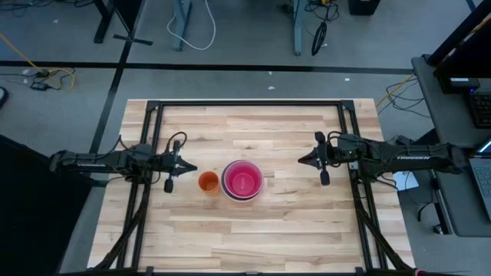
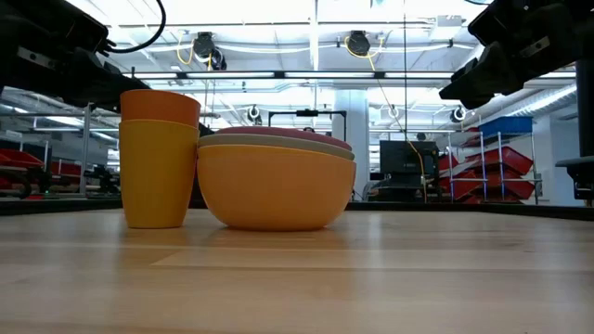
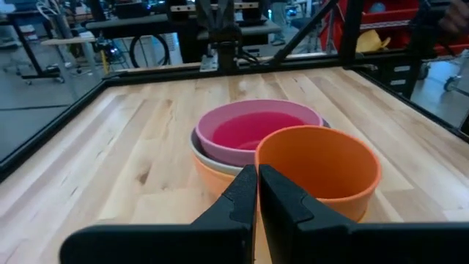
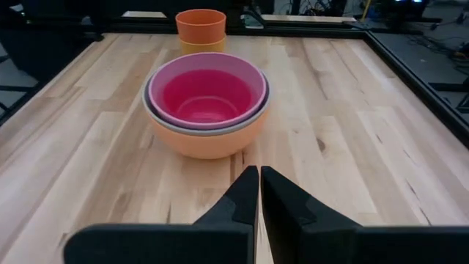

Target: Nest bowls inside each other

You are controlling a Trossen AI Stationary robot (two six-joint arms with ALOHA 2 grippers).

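The bowls stand nested in one stack near the table's middle: an orange bowl at the bottom resting on the wood, a grey one in it, pink ones on top. My left gripper hovers shut to the left of the stack, above the table. My right gripper hovers shut to the stack's right. Neither touches anything.
Two stacked cups, an orange one inside an amber one, stand right beside the bowl stack on its left. A black metal frame runs around the table. Bare wood lies near and far of the stack.
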